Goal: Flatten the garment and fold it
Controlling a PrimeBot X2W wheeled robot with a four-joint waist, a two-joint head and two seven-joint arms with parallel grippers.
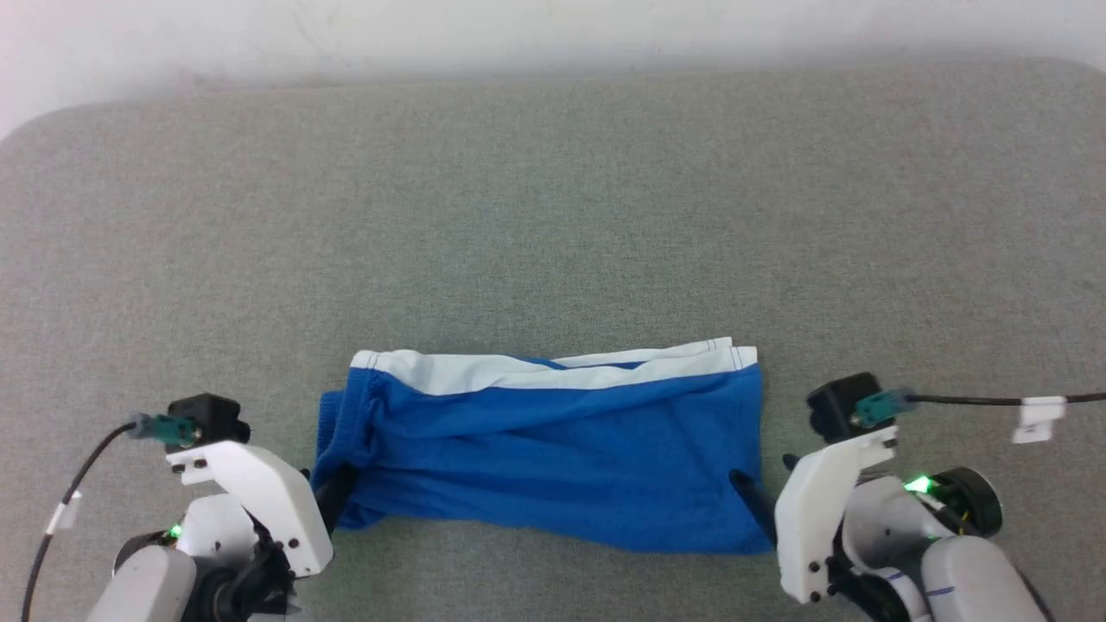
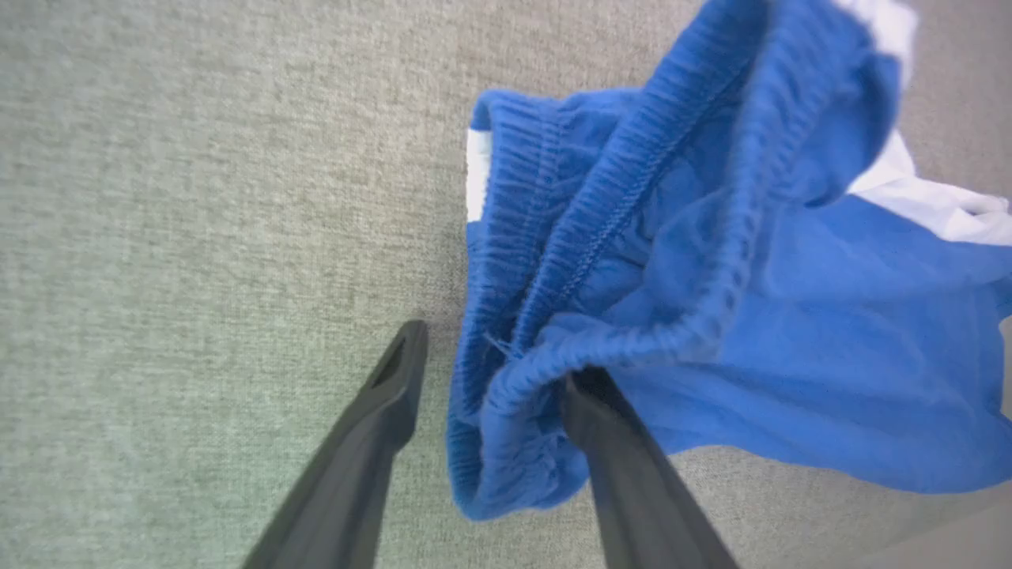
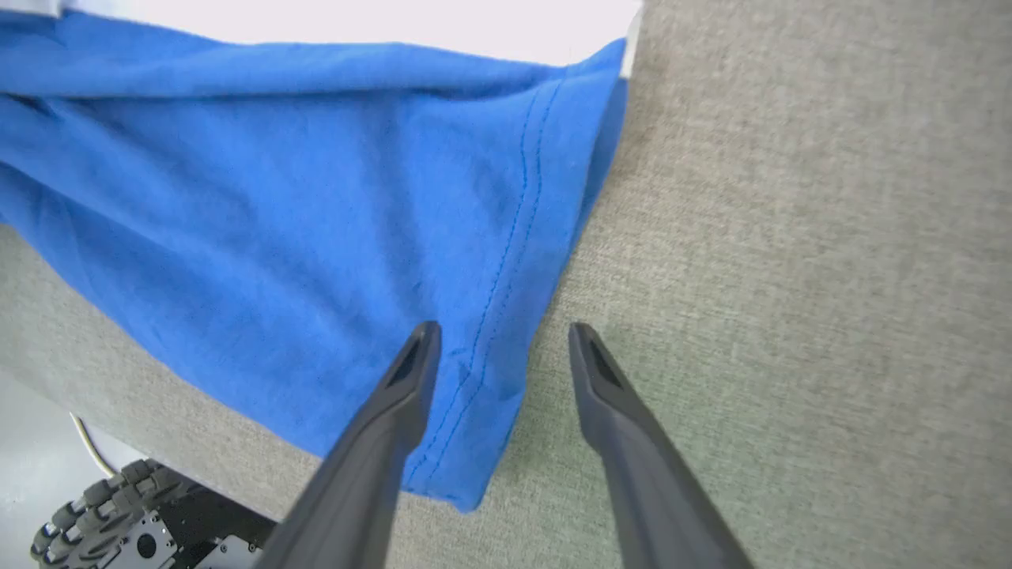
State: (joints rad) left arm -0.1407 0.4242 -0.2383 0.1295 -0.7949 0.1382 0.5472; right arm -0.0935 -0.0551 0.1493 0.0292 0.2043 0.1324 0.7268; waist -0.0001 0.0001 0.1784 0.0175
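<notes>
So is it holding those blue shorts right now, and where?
No: both grippers stand open. The left gripper straddles the shorts' waistband, the right gripper their leg hem.

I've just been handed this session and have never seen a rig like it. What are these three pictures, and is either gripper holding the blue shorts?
This is a wheeled robot with two arms, each ending in a gripper with two long dark fingers. The wide picture comes from a camera on its head, looking down on a grey cloth-covered table. The blue shorts lie spread sideways on it, with the white stripe along the far edge. The other two pictures come from cameras on the wrists, looking along each gripper's fingers. The left gripper is at the gathered waistband, which sits between its jaws, and the jaws stand apart. The right gripper straddles the stitched hem at the opposite end, also with its jaws apart. Neither is pinching the fabric, so nothing is held.
</notes>
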